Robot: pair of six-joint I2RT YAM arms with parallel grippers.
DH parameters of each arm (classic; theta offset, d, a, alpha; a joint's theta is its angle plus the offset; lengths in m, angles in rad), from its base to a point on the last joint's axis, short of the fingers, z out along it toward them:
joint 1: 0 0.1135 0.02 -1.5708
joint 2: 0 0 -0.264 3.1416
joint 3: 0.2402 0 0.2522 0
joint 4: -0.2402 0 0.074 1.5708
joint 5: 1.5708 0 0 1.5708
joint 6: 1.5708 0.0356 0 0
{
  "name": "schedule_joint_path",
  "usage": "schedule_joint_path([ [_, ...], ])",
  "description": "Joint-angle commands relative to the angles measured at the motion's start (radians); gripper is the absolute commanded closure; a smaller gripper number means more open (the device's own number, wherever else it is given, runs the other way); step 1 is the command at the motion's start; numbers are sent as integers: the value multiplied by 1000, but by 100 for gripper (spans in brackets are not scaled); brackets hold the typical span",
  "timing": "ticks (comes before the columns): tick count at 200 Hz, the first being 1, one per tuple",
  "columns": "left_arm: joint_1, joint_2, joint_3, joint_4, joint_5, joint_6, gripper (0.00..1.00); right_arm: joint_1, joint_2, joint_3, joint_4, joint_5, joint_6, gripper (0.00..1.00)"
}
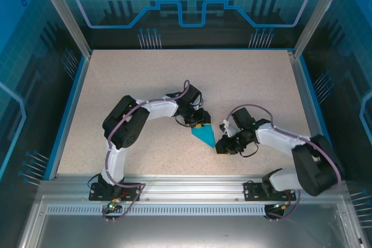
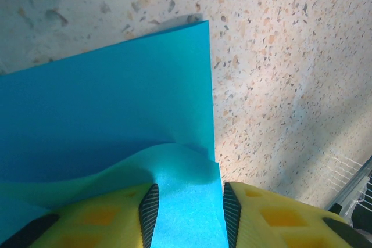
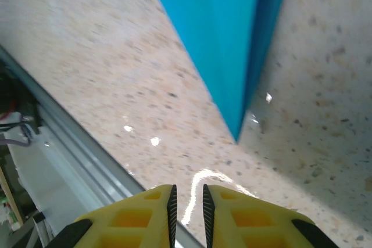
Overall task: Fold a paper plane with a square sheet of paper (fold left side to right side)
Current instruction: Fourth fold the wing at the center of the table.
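1. Paper plane (image 1: 204,136) lies on our speckled table (image 1: 250,79), between both grippers.
2. Our left gripper (image 2: 187,210) is clamped on its wide end.
3. Our right gripper (image 3: 187,208) is nearly closed, empty, just off the tip.

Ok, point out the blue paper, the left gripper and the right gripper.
blue paper (image 1: 204,136): top view, middle of the folded shape.
left gripper (image 2: 187,216): left wrist view, midway between its fingertips, over the paper's edge.
right gripper (image 3: 188,208): right wrist view, the narrow gap between its fingertips.
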Motion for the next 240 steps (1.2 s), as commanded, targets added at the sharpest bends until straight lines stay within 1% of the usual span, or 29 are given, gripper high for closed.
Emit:
schedule_joint_path([
  [1, 3, 40, -32, -72, -67, 1, 60, -31, -37, -5, 87, -77, 68, 81],
  [14, 3, 37, -33, -71, -65, 1, 60, -23, -11, -3, 174, -86, 110, 86],
  [29, 2, 38, -34, -71, -64, 2, 60, -19, 40, 24, 190, -39, 110, 89],
  [55, 1, 37, -34, -68, -62, 2, 60, -16, 132, 55, 228, -23, 111, 89],
  [94, 1, 38, -32, -70, -64, 1, 59, 1, 269, 93, 194, 31, 92, 91],
  [139, 8, 42, 6, -114, -78, 42, 59, 7, 327, 76, 99, 113, 87, 91],
  [164, 37, 44, 23, -124, -77, 68, 58, 13, 354, 65, 60, 143, 80, 91],
  [240, 162, 98, 75, -117, -26, 153, 56, 26, 366, 49, 55, 145, 83, 91],
])
